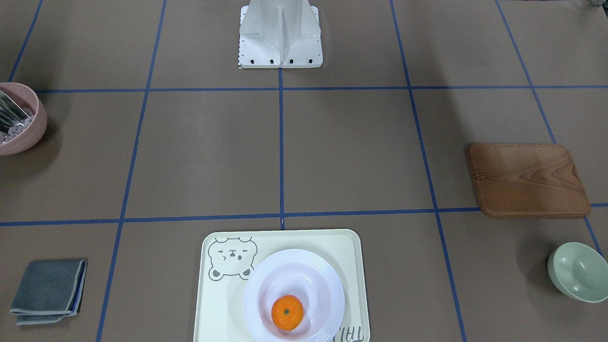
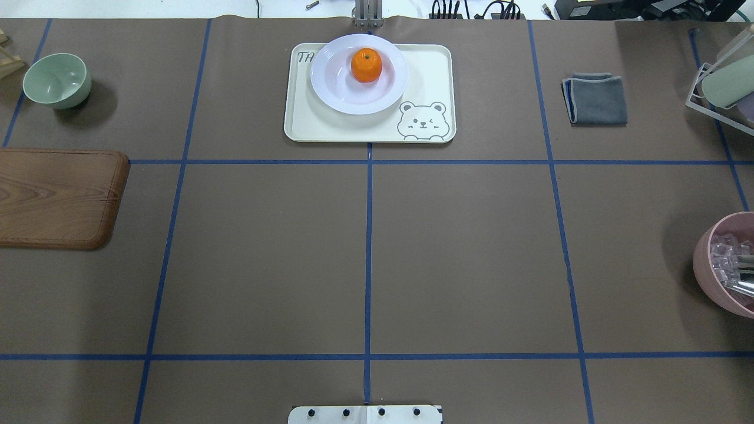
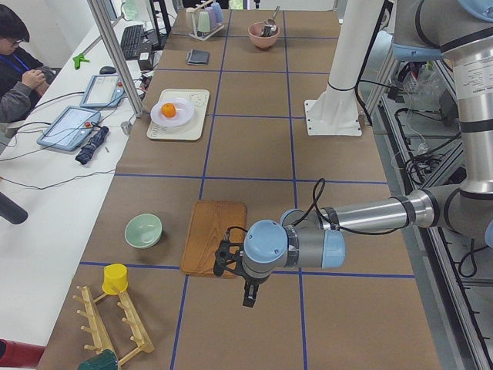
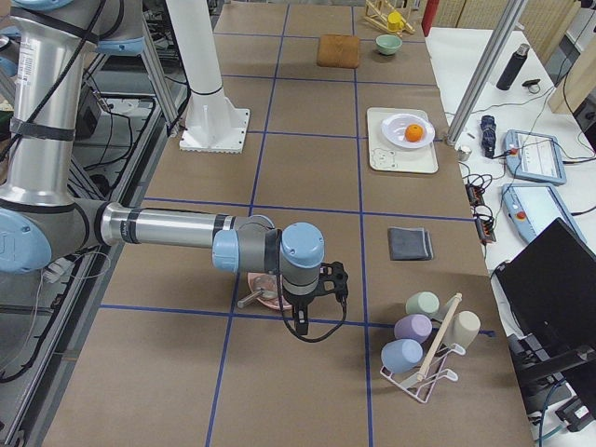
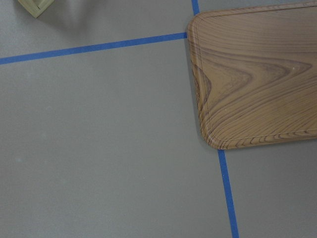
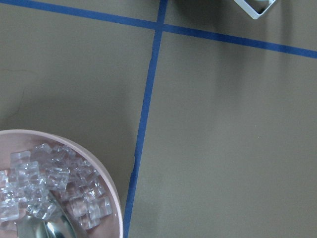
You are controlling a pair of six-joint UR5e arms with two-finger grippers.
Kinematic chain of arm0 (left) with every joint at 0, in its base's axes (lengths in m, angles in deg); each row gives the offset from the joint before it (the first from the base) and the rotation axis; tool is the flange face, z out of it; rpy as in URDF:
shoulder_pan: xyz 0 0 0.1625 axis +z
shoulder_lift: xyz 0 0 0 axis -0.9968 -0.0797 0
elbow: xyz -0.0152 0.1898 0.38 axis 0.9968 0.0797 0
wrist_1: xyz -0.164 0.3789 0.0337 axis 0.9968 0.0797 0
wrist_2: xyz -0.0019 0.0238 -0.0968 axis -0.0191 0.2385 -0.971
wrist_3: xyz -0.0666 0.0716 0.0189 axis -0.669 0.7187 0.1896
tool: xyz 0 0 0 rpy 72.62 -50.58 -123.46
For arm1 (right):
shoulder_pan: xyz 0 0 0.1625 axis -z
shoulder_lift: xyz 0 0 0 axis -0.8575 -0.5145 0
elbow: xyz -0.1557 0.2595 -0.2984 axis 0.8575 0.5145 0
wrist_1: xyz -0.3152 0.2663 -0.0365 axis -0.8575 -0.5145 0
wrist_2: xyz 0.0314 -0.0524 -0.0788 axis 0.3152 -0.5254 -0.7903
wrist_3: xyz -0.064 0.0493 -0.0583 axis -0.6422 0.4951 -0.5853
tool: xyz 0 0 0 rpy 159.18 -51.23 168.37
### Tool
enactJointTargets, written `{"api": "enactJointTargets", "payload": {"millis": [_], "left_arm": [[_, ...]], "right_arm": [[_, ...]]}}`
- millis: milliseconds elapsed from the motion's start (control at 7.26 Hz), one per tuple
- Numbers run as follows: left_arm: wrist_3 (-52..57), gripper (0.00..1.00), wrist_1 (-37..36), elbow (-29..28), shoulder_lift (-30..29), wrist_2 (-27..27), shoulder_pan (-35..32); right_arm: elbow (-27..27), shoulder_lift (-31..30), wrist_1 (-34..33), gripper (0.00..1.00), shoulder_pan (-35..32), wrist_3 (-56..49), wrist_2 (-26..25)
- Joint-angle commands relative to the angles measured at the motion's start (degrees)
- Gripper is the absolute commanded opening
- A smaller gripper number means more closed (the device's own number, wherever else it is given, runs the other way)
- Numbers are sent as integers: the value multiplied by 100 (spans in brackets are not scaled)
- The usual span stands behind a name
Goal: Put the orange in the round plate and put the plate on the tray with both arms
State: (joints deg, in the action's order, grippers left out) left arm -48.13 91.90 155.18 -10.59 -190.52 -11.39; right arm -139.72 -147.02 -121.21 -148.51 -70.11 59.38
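The orange (image 2: pixel 366 65) lies in the round plate (image 2: pixel 336 88), and the white plate rests on the cream tray (image 2: pixel 353 126) with the bear drawing at the table's far middle. From the front, the orange (image 1: pixel 287 312) sits off-centre in the plate (image 1: pixel 323 280) on the tray (image 1: pixel 223 304). My left gripper (image 3: pixel 248 293) hangs by the wooden board, far from the tray. My right gripper (image 4: pixel 303 326) hangs over the pink bowl, also far off. Both show only in the side views, so I cannot tell whether they are open or shut.
A wooden board (image 2: pixel 56 197) and a green bowl (image 2: pixel 57 80) lie on the left. On the right are a grey cloth (image 2: pixel 596 99), a pink bowl (image 2: pixel 727 265) of clear cubes and a cup rack (image 4: pixel 424 349). The white pedestal (image 1: pixel 280 35) stands at the robot's side. A person (image 3: pixel 19 69) sits past the table.
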Motion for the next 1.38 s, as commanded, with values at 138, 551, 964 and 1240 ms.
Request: {"api": "enactJointTargets", "payload": {"millis": [138,551,964,1240], "left_arm": [[0,98,0,-4,24,0,6],[0,98,0,5,33,0,6],[0,98,0,49,86,0,6],[0,98,0,57,86,0,-3]], "right_arm": [[9,-7,0,100,0,0,2],[9,2,0,100,0,9,2],[44,-7,0,100,0,0,2],[114,-7,0,100,0,-9,2]]}}
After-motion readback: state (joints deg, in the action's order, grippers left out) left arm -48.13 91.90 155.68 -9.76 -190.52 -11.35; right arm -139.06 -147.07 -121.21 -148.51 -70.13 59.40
